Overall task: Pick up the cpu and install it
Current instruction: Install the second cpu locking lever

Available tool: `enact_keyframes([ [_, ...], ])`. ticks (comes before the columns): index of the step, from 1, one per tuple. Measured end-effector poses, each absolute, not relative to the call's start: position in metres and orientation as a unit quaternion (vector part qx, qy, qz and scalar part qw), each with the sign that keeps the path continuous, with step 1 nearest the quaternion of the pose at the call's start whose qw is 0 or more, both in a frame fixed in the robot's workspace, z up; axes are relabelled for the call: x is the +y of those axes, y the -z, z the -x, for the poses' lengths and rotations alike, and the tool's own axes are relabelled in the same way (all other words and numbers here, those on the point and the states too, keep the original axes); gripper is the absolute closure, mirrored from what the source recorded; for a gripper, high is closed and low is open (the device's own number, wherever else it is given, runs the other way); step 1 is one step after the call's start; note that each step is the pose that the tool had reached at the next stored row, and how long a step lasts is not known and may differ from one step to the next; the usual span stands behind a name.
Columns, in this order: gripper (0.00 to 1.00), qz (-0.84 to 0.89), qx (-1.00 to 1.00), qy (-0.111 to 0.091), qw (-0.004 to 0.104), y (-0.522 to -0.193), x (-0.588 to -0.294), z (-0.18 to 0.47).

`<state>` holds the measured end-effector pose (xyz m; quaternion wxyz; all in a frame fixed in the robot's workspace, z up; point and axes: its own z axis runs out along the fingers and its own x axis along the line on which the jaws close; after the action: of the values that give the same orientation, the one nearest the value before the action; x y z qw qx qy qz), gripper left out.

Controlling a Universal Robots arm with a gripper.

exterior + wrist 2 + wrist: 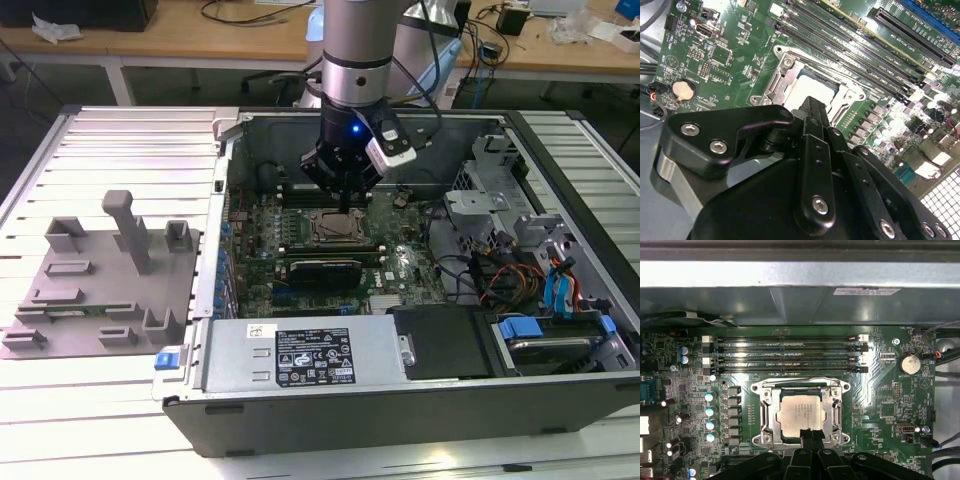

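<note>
The cpu [799, 412], a small square chip with a pale metallic top, lies flat inside the metal-framed socket [765, 410] on the green motherboard. In the exterior view the cpu [335, 228] sits directly under my gripper [345, 208], which reaches down into the open computer case. In the first wrist view my gripper [810, 436] has its black fingers close together at the cpu's edge, with nothing between them. In the second wrist view a finger [812, 112] hides part of the cpu [807, 85].
Memory slots [790, 355] run along one side of the socket, and a long black card [322, 270] lies on the other. A power supply [300, 360] and drive bays with cables [560, 300] fill the case. A grey fixture plate [100, 290] stands at the exterior view's left.
</note>
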<state>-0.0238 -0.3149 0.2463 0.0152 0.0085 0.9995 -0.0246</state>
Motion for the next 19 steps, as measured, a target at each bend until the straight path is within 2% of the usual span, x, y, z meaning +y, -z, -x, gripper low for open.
enact_keyframes([
  [1,0.89,-0.008,1.0,0.025,0.015,-0.246,-0.333,0.024],
  [2,0.89,-0.008,1.0,0.024,0.015,-0.246,-0.34,0.024],
  [14,0.89,-0.009,1.0,0.024,0.015,-0.246,-0.355,0.024],
  [19,0.89,-0.009,1.0,0.005,0.015,-0.244,-0.363,0.024],
])
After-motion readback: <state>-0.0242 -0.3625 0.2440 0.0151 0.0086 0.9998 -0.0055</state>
